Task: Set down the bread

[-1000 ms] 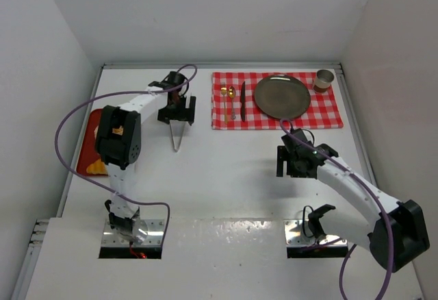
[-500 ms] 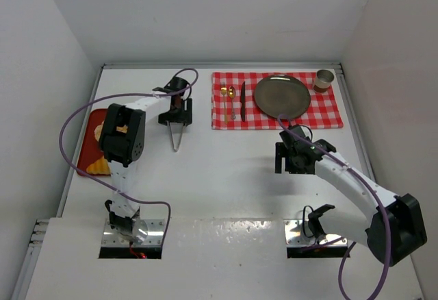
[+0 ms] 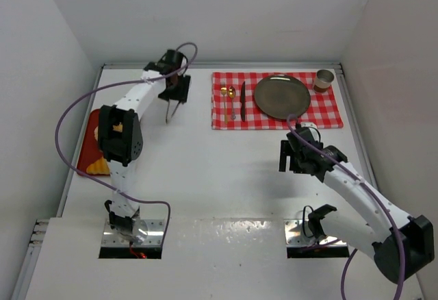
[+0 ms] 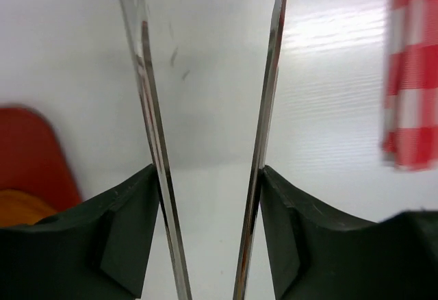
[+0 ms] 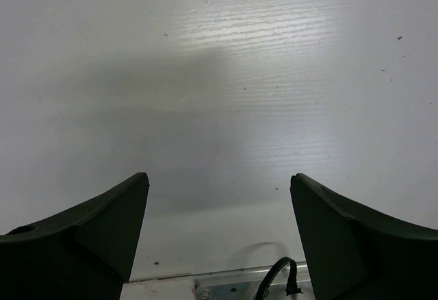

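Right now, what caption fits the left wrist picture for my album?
Metal tongs squeezed between black jaws, red tray left, checkered cloth right.

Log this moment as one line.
left gripper: closing on tongs, left of checked cloth | right gripper: open, empty, over table | bread: on red tray | plate: empty

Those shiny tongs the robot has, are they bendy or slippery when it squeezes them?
Probably springy: the tongs are two thin metal strips, so they'd likely flex inward as the left gripper squeezes. Their smooth, shiny surface looks slippery, so they might slide in the grip. They look slim, so they're probably light.
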Tool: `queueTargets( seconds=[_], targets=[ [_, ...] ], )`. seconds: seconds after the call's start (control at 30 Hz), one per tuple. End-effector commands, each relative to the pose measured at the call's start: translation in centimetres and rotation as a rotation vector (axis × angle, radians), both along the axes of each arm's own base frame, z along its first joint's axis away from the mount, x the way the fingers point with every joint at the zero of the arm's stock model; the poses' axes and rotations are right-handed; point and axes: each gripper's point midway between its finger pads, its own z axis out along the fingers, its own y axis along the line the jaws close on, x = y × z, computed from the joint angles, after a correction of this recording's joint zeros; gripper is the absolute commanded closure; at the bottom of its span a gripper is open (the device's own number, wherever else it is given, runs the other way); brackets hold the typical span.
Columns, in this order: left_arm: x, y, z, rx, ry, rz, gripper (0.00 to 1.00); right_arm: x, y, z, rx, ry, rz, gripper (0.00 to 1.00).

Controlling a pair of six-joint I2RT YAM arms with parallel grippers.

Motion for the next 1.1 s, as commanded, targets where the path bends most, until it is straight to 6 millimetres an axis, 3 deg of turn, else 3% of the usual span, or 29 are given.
queueTargets(
  seconds=[0.0,0.1,0.17,0.23,0.27,0.33,0.37,0.43,0.5,0.53,0.57,0.67,0.7,0.8,0.87,1.07],
  targets=[
    [0.3,0.6,9.0,-0.009,-0.077,-0.119,0.38,0.0,-0.6,0.5,-0.015,-0.038,-0.010,0.16],
    [-1.0,0.7,9.4,-0.058,-0.013,-0.157,0.41,-0.2,-0.8,0.6,-0.012,-0.049,-0.012,0.16],
    [-1.5,0.7,10.5,-0.061,-0.035,-0.179,0.41,-0.3,-0.7,0.9,-0.004,-0.062,-0.008,0.16],
    [-2.2,1.9,11.7,-0.055,-0.044,-0.187,0.41,-0.6,-1.0,0.9,-0.005,-0.066,-0.012,0.16],
    [-2.4,2.5,13.3,-0.053,-0.081,-0.185,0.41,-0.7,-1.0,1.0,-0.003,-0.068,-0.014,0.16],
    [-2.8,5.5,15.7,-0.008,-0.134,-0.126,0.41,-1.1,-1.1,0.7,-0.004,-0.062,-0.010,0.16],
    [-3.9,6.9,18.3,0.011,-0.188,-0.107,0.41,-1.0,-1.0,0.8,0.008,-0.075,-0.010,0.16],
    [-5.4,10.6,19.9,0.043,-0.220,-0.031,0.40,-1.3,-1.1,0.4,0.013,-0.073,-0.016,0.16],
    [-7.5,13.1,19.8,0.068,-0.208,0.019,0.40,-1.5,-1.1,0.2,0.029,-0.081,-0.024,0.16],
    [-9.4,14.2,21.1,0.085,-0.232,0.042,0.39,-1.5,-0.8,0.1,0.045,-0.084,-0.015,0.16],
    [-10.9,16.1,19.6,0.095,-0.185,0.084,0.39,-1.6,-0.7,-0.1,0.049,-0.083,-0.016,0.16],
    [-14.8,18.8,18.8,0.094,-0.153,0.157,0.37,-2.0,-0.7,-0.6,0.056,-0.071,-0.011,0.16],
    [-16.0,19.2,17.2,0.080,-0.108,0.174,0.37,-1.9,-0.5,-0.6,0.065,-0.075,-0.007,0.16],
    [-18.8,20.9,15.5,0.063,-0.079,0.233,0.37,-2.0,-0.2,-0.8,0.079,-0.072,0.012,0.16],
    [-19.7,22.3,15.1,0.060,-0.086,0.277,0.37,-2.1,0.1,-0.9,0.089,-0.067,0.021,0.16],
    [-20.3,23.3,13.3,-0.024,-0.091,0.314,0.37,-2.1,0.3,-0.2,0.082,-0.048,0.053,0.16]
  ],
)
